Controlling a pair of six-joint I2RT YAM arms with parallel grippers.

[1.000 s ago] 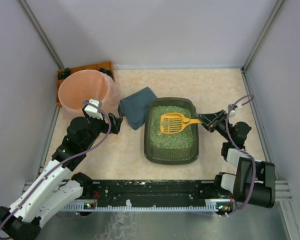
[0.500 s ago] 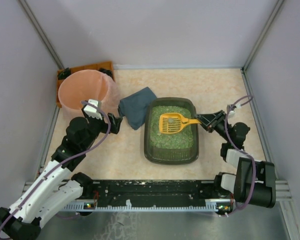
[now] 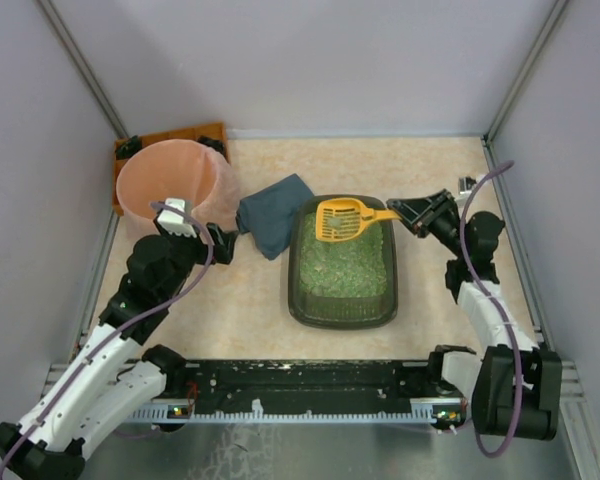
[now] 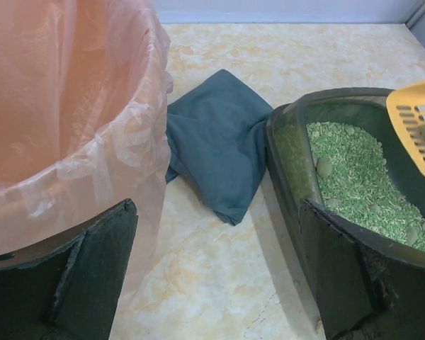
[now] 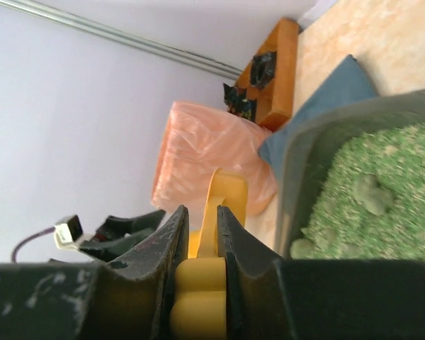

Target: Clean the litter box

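I see one litter box (image 3: 340, 316) in the middle of the table, full of green bits, with one blue cloth (image 3: 275, 215) just to its left, then one pink bucket (image 3: 165, 180) and one orange tray (image 3: 170, 135) in the far left corner. My right gripper (image 3: 398, 212) pinches the handle of the one yellow scoop (image 3: 345, 218), which hangs over the far end of the box. My left gripper (image 3: 226, 240) is spread wide with nothing in it, next to the bucket.

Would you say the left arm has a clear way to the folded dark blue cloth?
Probably yes: the open left gripper sits beside the folded dark blue cloth, only bare tabletop between; the round pink bucket and dark grey-green litter box flank it.
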